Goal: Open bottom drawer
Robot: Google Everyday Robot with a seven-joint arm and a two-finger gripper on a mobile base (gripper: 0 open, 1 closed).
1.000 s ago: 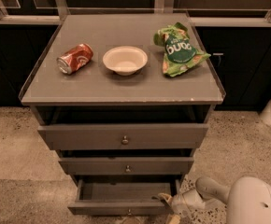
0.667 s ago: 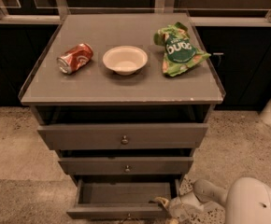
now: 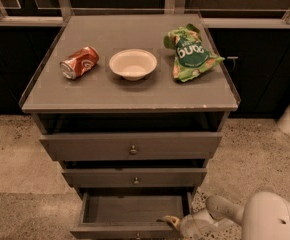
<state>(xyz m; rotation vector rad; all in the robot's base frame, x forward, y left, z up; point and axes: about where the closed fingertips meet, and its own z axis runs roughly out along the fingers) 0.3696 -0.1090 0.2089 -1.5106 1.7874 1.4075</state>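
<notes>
Bottom drawer point(image 3: 135, 210) open, lowest of three in the cabinet, at the lower edge of the view; gripper point(image 3: 171, 222) at its right front corner.

The drawer stands pulled out past the middle drawer point(image 3: 134, 177) and the top drawer point(image 3: 131, 146), with its bare inside floor showing. Both upper drawers sit further in, each with a small round knob at centre. On the cabinet top point(image 3: 130, 91) a red can point(image 3: 79, 62) lies on its side at the left, a white bowl point(image 3: 133, 64) stands in the middle and a green chip bag point(image 3: 191, 54) lies at the right, all well apart from the drawer. The arm point(image 3: 220, 211) reaches in low from the lower right, roughly level, with the gripper tip against the drawer's front edge. The gripper is spread open.
</notes>
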